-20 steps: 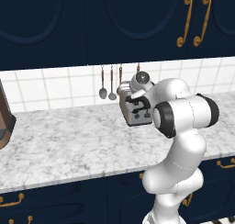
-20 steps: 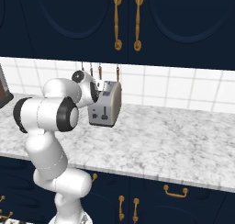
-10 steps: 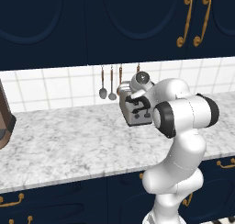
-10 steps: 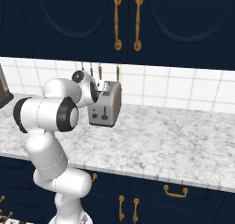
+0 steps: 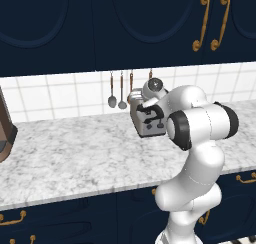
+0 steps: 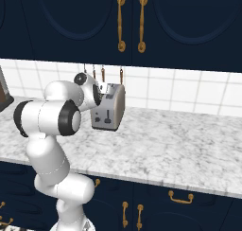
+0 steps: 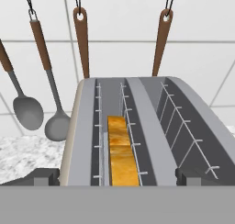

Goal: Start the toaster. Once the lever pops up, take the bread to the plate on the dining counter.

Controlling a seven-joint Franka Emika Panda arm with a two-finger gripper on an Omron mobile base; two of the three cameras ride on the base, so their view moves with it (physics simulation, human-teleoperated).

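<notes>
Gripper [image 7: 117, 177] poised above the toaster [image 7: 137, 131], jaws spread wide and empty; the bread [image 7: 121, 152] sits in the left slot (golden crust upward). Best practice: centre both fingertips astride the slice, descend vertically, avoiding the wire guides.

A grey-white marble counter [image 5: 65, 158] ran across the middle of both base views, above navy lower cabinets [image 6: 156, 206] with gold handles [image 6: 180, 197]. Navy upper cabinets [image 5: 100, 23] with curved gold handles [image 5: 202, 22] took up the top of those views. Between them stood a white tiled wall [image 6: 189, 90]. Utensils hung on it: in the hand view, two grey ladles [image 7: 28, 112] at the left and brown wooden handles [image 7: 81, 39] near the top centre. A brown object [image 5: 4, 133] sat at the left edge of the left base view
</notes>
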